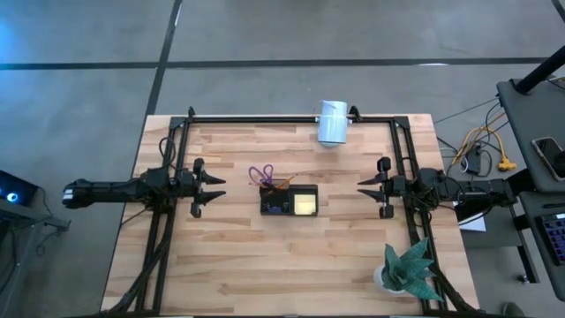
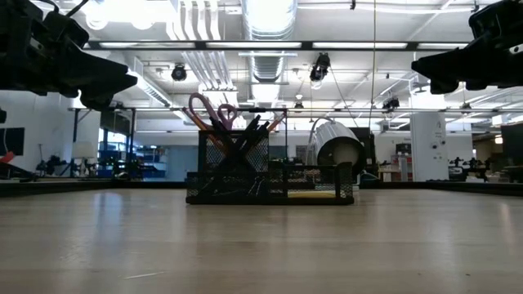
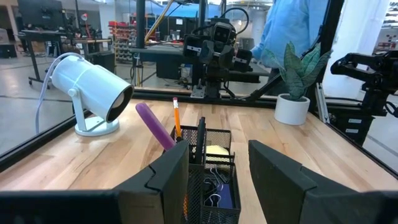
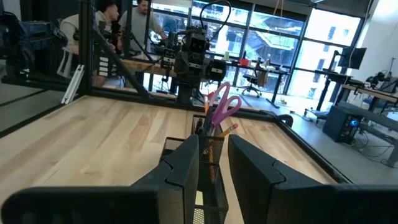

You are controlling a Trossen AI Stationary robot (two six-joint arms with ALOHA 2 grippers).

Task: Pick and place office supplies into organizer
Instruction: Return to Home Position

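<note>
The black mesh organizer stands at the table's middle. It holds the yellow sticky-note pad, the purple-handled scissors standing upright, an orange pencil, pens and small clips. My left gripper hovers open to the organizer's left, pointing at it. My right gripper hovers mostly shut to its right, also facing it. In the low view both grippers hang well above the table, and the organizer rests on its base between them. The right wrist view shows the scissors rising from the organizer.
A white cylinder lies on its stand near the far edge. A green spiky plant in a white pot sits at the near right corner. Black frame rails run along the far edge and both sides. People stand beyond the table.
</note>
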